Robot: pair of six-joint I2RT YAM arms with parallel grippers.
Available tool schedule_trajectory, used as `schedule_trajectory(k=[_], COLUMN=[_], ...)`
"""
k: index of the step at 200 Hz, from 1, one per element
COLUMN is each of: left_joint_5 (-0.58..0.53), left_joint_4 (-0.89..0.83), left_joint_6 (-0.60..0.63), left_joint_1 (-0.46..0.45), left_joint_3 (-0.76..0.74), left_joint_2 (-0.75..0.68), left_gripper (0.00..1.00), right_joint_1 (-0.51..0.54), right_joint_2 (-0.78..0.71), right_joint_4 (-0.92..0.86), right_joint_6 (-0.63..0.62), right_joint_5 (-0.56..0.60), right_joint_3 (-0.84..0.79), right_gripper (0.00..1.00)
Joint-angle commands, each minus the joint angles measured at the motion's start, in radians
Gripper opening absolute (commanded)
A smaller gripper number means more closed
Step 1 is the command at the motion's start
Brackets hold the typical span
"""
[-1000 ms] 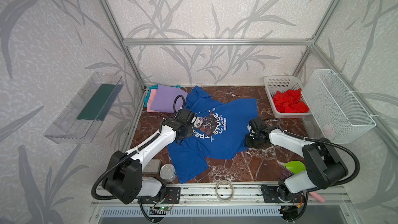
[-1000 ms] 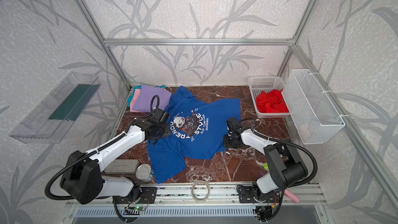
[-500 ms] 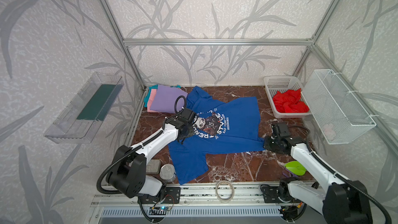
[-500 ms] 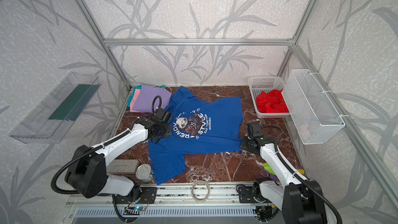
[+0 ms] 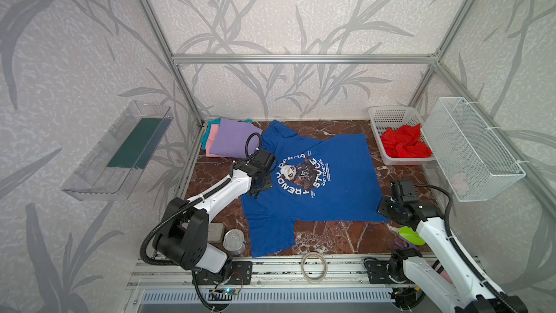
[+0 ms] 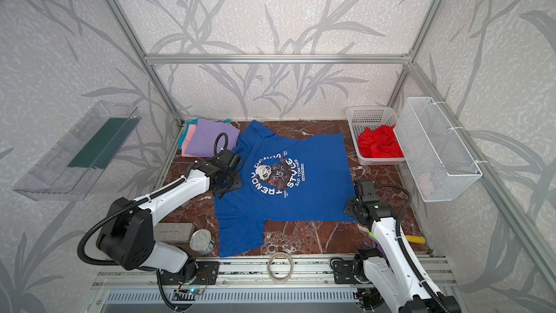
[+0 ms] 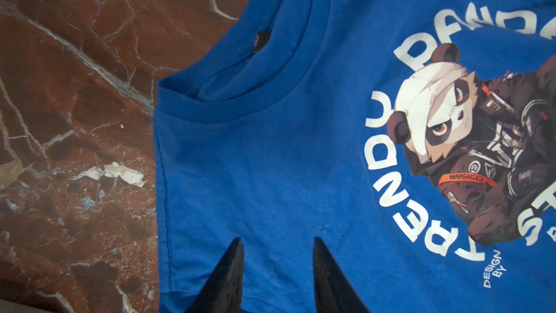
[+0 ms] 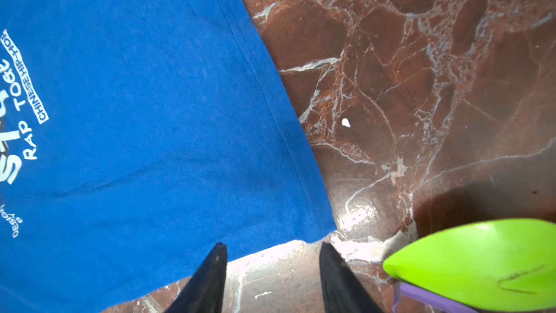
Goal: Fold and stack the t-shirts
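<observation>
A lab robot cell. An aluminium frame [image 5: 304, 59] and leaf-printed panels [image 5: 301, 10] enclose the marble-patterned table [image 5: 331, 233]. The left arm [image 5: 222, 191] and right arm [image 5: 436, 236] mount on a rail [image 5: 270, 272] at its front edge.

A royal blue cloth t-shirt [image 5: 331, 194] with white lettering lies spread flat mid-frame in both top views. A crumpled bright red t-shirt [image 5: 404, 146] sits upper right. A stack of folded lavender, pink and teal t-shirts [image 5: 231, 143] lies upper left.
</observation>
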Motion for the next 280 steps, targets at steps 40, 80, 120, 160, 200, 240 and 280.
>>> schedule_trajectory(k=[40, 80, 120, 160, 200, 240, 280], left_joint_5=[-0.107, -0.053, -0.058, -0.017, 0.076, 0.162, 0.197], left_joint_4=[0.033, -0.004, -0.071, -0.138, -0.028, 0.138, 0.214], left_joint_6=[0.016, 0.105, 0.174, 0.263, 0.231, 0.174, 0.132], left_joint_1=[0.065, 0.087, 0.104, 0.118, 0.166, 0.189, 0.189], left_joint_3=[0.316, 0.679, 1.043, 1.488, 1.598, 1.506, 1.511], left_joint_2=[0.107, 0.402, 0.735, 1.087, 1.199, 1.184, 1.223], left_gripper=[0.28, 0.29, 0.51, 0.56, 0.67, 0.72, 0.73], right_joint_1=[0.454, 0.461, 0.277, 0.106, 0.021, -0.018, -0.026], right_joint_2=[0.395, 0.66, 0.863, 1.085, 1.306, 1.556, 1.764], right_joint_4=[0.054, 0.173, 0.142, 0.051, -0.013, -0.122, -0.253], right_joint_6=[-0.232, -0.297, -0.301, -0.321, -0.337, -0.348, -0.357], right_joint_5=[0.219, 0.173, -0.002, -0.058, -0.047, -0.019, 0.0], right_joint_3=[0.532, 0.748, 0.91, 1.095, 1.322, 1.647, 1.969], right_gripper=[0.31, 0.18, 0.14, 0.14, 0.21, 0.39, 0.44])
